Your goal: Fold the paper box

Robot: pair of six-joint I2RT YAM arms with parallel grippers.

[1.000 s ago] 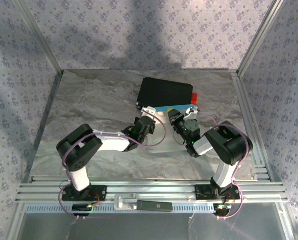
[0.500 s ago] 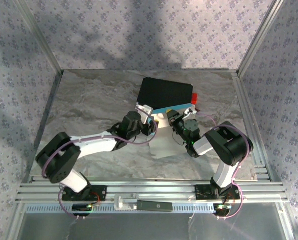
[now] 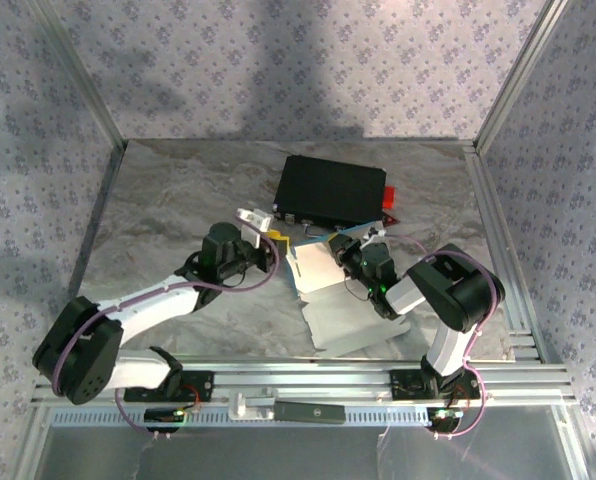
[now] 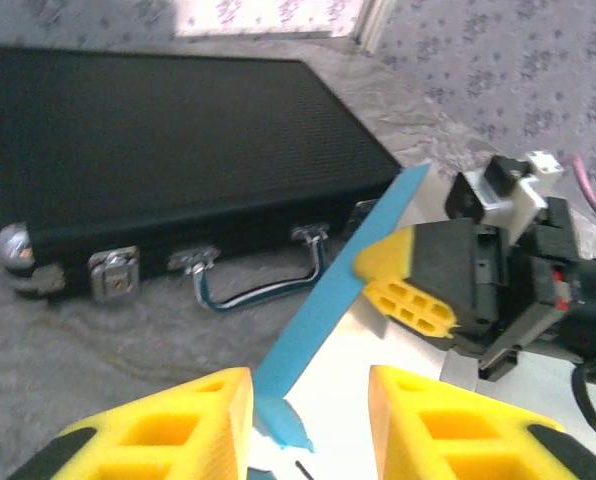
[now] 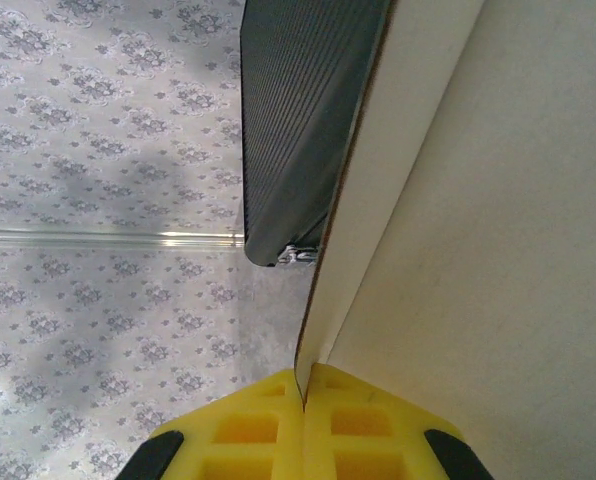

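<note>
Thin cardboard paper box (image 3: 323, 285), cyan-blue on one side and white on the other, lying mostly flat and white face up on the grey marble-patterned table top (image 3: 168, 200), on the near side of the black hard case with metal latches (image 3: 333, 188). From above, the sheet's tabs and slits are too small to make out, and its right part is hidden under the right arm's wrist. In the right wrist view the white card runs off the right edge. In the left wrist view the yellow fingers (image 4: 178, 430) are cut off at the bottom. One raised cyan flap (image 4: 338, 290) slants up from the sheet towards the case handle. The left arm lies low, elbow out at the near left and forearm reaching far and right to the sheet's left edge. The left gripper (image 4: 308, 392) is partly open and grasps nothing, though the flap's lower end sits between its fingers. The right arm is folded, elbow to the right and wrist pointing left. The right gripper (image 5: 304, 385) is pinched tight on the edge of the white card.
</note>
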